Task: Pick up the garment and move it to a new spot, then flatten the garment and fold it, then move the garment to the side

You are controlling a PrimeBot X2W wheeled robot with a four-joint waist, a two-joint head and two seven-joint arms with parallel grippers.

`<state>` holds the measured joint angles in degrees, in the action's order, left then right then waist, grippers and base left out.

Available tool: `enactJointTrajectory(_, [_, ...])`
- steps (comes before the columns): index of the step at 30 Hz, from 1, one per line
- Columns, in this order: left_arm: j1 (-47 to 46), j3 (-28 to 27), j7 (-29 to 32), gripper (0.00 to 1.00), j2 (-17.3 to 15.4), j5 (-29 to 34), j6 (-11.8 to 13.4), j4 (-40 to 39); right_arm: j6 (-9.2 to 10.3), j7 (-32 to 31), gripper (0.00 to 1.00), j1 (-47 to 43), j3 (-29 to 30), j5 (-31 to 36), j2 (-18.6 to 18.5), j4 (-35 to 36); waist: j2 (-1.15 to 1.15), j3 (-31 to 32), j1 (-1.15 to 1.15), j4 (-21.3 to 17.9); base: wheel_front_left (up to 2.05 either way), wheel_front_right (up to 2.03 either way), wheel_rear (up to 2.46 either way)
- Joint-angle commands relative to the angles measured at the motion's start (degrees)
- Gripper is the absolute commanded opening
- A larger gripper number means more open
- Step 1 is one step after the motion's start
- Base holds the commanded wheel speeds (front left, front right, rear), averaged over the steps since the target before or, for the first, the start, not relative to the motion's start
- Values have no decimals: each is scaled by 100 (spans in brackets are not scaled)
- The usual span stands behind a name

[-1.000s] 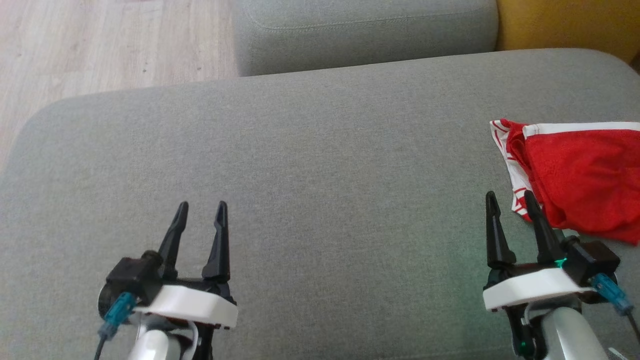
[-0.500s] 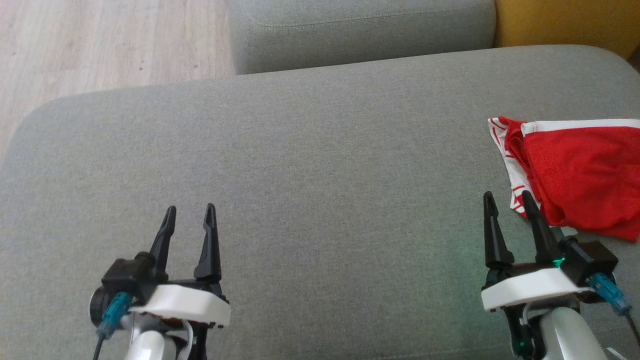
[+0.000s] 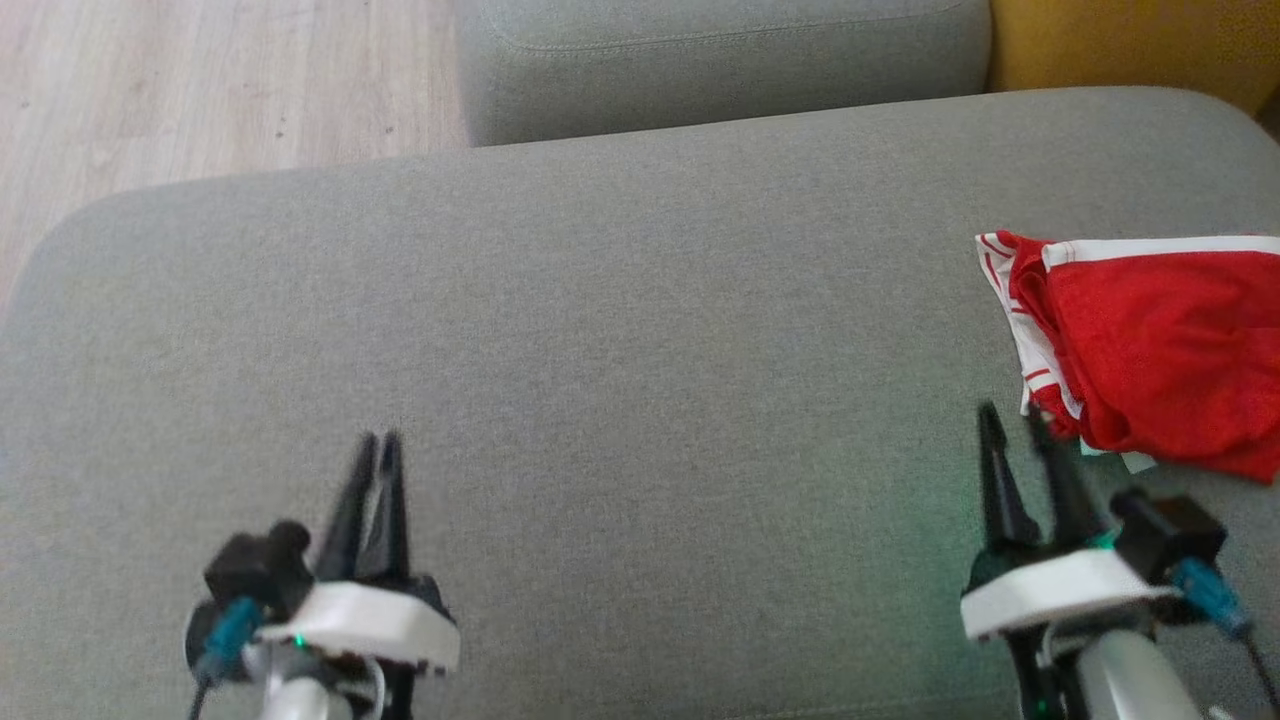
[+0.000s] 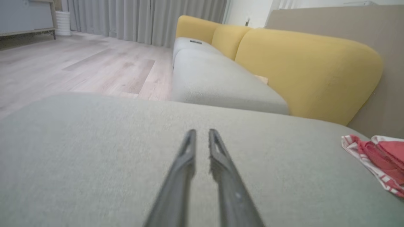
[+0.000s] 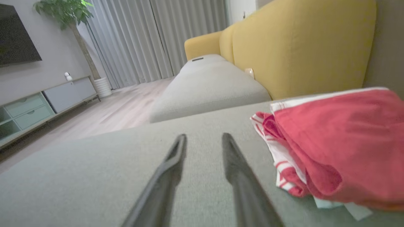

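The garment is a folded red piece with white striped trim, lying at the right edge of the grey seat cushion. It also lies at the right in the left wrist view and in the right wrist view. My right gripper stands just left of the garment's near corner, its fingers apart and empty, with the cloth beside the right finger. My left gripper hovers over bare cushion at the lower left. Its fingers are drawn close with a narrow gap and hold nothing.
A second grey cushion lies beyond the seat's far edge. A yellow backrest rises at the top right. Pale wood floor lies past the left and far edges. A low cabinet stands across the room.
Both grippers' fingers have drawn closer together, the left pair much more. Both grippers have slid slightly down the view. The garment has not moved.
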<state>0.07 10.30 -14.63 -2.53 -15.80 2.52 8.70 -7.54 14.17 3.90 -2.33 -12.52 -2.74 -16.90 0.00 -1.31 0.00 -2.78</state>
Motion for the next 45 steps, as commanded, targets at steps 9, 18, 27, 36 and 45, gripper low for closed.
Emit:
enactJointTrajectory(9, [66,-62,103,0,-6,-468,-56,205,0,-113,0,-77,34,-480,-6,-152,0,6,0,16,0,0,0])
enactJointTrajectory(18, [9,-159,236,0,-29,-1040,-129,243,1,-250,0,-53,83,-1067,-19,-121,0,15,0,36,0,0,0])
enactJointTrajectory(27, [-40,-247,355,0,-46,-1544,-194,273,1,-373,0,-33,129,-1583,-28,-91,0,22,0,54,0,0,0])
enactJointTrajectory(36, [-90,-352,493,0,-62,-2108,-266,291,1,-514,0,-11,184,-2165,-36,-56,0,30,0,74,0,0,0])
enactJointTrajectory(45, [-140,-461,635,0,-75,-2668,-339,311,2,-657,0,12,241,-2744,-43,-21,0,38,0,94,0,0,0])
